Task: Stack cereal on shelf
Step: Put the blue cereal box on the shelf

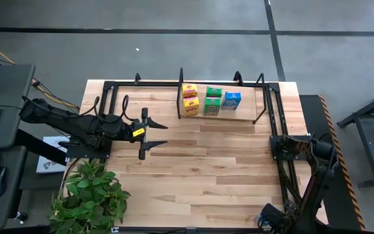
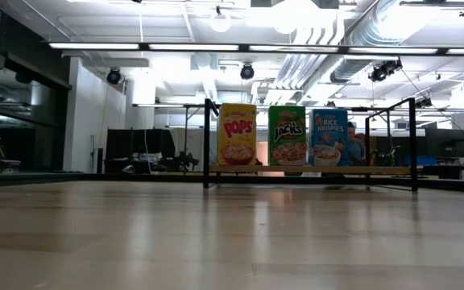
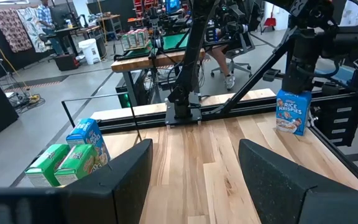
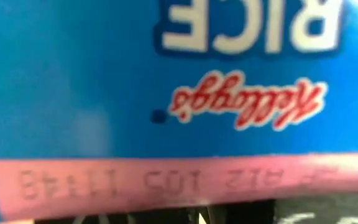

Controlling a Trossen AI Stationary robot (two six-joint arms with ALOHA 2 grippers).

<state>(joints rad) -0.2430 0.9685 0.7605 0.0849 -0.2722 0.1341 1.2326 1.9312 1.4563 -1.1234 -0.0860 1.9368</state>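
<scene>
Cereal boxes [image 1: 211, 101] stand in a row on the shelf [image 1: 249, 116] at the table's [image 1: 200, 169] far edge, plant [image 1: 89, 195] near left.

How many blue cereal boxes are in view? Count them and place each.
2. One blue box stands on the shelf beside a green box. The other blue box is under the right arm, at the table's right side; the high view hides it.

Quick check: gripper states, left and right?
Left gripper: open, empty, over the table.
Right gripper: blue box fills its wrist view; closed.
</scene>
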